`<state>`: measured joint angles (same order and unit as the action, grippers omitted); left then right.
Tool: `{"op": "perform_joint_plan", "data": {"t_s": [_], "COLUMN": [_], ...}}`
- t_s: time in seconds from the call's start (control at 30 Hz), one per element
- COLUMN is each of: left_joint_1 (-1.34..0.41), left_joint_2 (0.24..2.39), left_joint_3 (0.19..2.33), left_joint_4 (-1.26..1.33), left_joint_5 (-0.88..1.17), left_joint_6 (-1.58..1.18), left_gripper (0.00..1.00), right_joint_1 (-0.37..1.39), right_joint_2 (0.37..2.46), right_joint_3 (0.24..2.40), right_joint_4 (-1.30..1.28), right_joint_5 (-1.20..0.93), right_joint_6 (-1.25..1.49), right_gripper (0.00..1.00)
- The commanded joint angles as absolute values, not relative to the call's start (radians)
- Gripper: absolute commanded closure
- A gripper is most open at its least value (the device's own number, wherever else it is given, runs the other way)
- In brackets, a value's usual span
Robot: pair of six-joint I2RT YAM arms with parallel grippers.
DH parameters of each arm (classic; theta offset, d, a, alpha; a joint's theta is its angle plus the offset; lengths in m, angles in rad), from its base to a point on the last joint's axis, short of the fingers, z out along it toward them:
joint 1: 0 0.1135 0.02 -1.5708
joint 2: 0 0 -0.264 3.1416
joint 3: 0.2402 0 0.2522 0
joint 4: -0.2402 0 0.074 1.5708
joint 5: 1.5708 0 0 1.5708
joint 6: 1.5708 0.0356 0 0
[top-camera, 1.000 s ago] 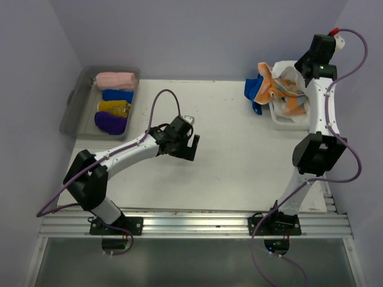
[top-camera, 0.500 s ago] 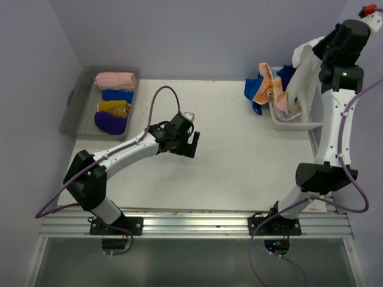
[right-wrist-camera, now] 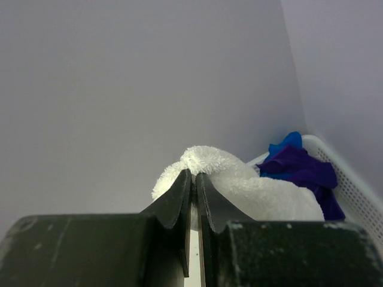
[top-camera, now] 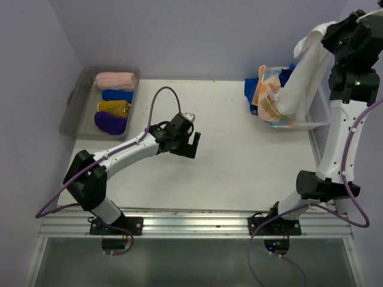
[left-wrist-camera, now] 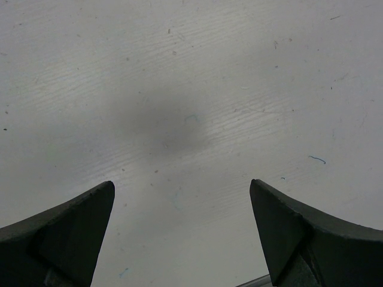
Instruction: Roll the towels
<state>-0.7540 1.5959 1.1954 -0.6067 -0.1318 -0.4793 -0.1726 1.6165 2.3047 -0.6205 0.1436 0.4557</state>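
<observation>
White towel [top-camera: 302, 72] hangs pinched in raised right tool [right-wrist-camera: 194, 177]; left tool [left-wrist-camera: 181, 184] gapes, empty.

The white towel [top-camera: 299, 78] hangs in a long limp fold. Its top is pinched in the right hand [right-wrist-camera: 194, 179] and its lower end reaches the basket [top-camera: 319, 116]. An orange towel [top-camera: 266, 98] and a loose blue towel [top-camera: 252, 89] drape crumpled over the basket's left rim, and a loose purple towel [right-wrist-camera: 299, 170] lies inside. In the tub [top-camera: 72, 110], four rolls lie side by side: pink roll [top-camera: 115, 80], blue roll [top-camera: 117, 95], yellow roll [top-camera: 114, 107], purple roll [top-camera: 111, 122].
</observation>
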Motion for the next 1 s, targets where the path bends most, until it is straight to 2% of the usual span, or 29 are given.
{"op": "perform_joint_plan", "data": {"t_s": [0.0,0.2,0.47,0.57,0.77,0.9,0.97], "left_joint_1": [-0.759,-0.759,-0.756,-0.753,-0.742,-0.689,-0.649], "left_joint_2": [1.566,1.571,1.594,1.598,1.608,1.606,1.580], "left_joint_3": [1.183,1.183,1.226,1.244,1.256,1.250,1.229], "left_joint_4": [-0.574,-0.568,-0.584,-0.594,-0.600,-0.618,-0.606], "left_joint_5": [-0.120,-0.121,-0.161,-0.176,-0.193,-0.184,-0.135], "left_joint_6": [-0.483,-0.491,-0.497,-0.497,-0.505,-0.515,-0.528], "left_gripper": [0.00,0.00,0.00,0.00,0.00,0.00,0.00], "right_joint_1": [-0.166,-0.152,-0.147,-0.147,-0.141,-0.063,0.055], "right_joint_2": [1.586,1.494,1.321,1.295,1.232,1.198,1.200], "right_joint_3": [2.329,2.335,2.243,2.220,2.059,1.924,1.876], "right_joint_4": [-0.554,-0.509,-0.336,-0.316,-0.203,-0.182,-0.173], "right_joint_5": [0.026,-0.020,-0.296,-0.339,-0.538,-0.560,-0.563], "right_joint_6": [0.472,0.468,0.564,0.575,0.696,0.693,0.695], "right_gripper": [1.00,1.00,1.00,1.00,1.00,1.00,1.00]}}
